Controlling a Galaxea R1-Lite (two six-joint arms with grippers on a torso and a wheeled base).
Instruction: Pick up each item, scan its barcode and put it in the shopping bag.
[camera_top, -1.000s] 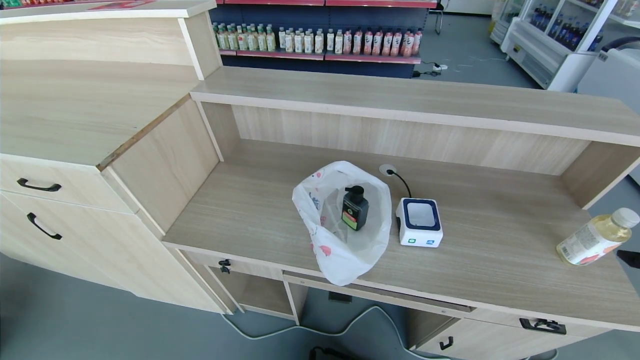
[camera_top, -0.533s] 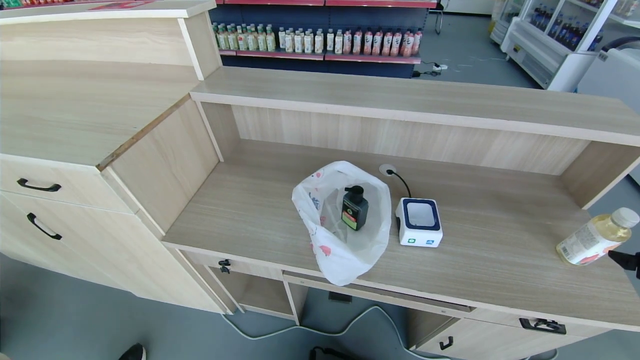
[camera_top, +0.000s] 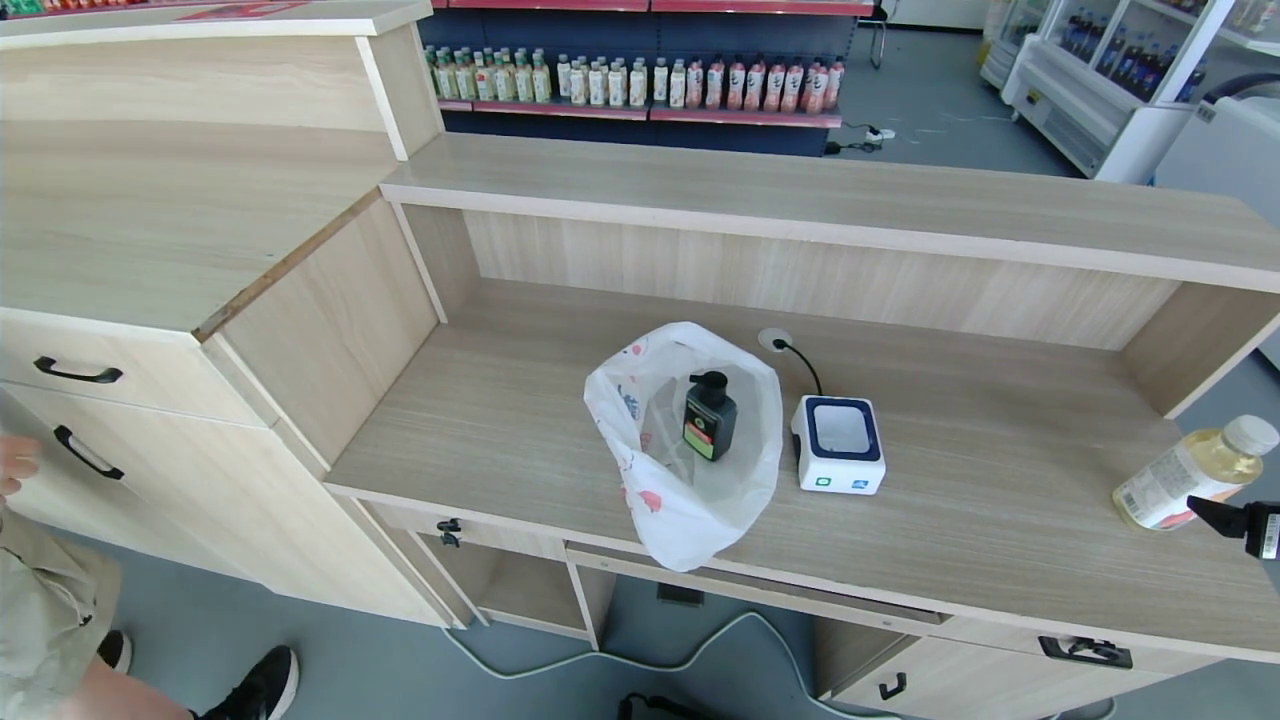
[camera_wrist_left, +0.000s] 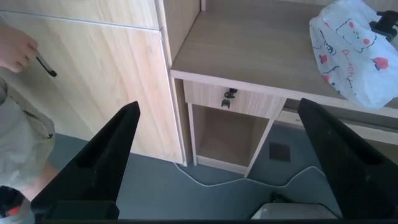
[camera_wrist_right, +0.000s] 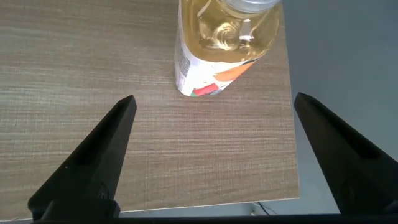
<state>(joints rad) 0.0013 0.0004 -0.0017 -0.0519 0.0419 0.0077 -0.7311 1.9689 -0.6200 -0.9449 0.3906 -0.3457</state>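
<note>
A pale wooden worktop (camera_top: 1000, 470) in a shop. Off its near left edge, above the floor, the left gripper (camera_wrist_left: 219, 104) hovers with jaws released. At the near right end the right gripper (camera_wrist_right: 213, 98), jaws spread wide, sits just short of the yellow drink bottle (camera_wrist_right: 225, 46), not touching it. Mid-worktop, the white shopping bag (camera_top: 680, 500) holds a dark pump bottle (camera_top: 710, 417), with the scanner (camera_top: 840, 445) just beside it. Drinks shelves (camera_top: 640, 80) stand behind

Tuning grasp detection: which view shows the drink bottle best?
Head view: the drink bottle shows whole, cap to base. Right wrist view has its label and liquid close, top cut off.
</note>
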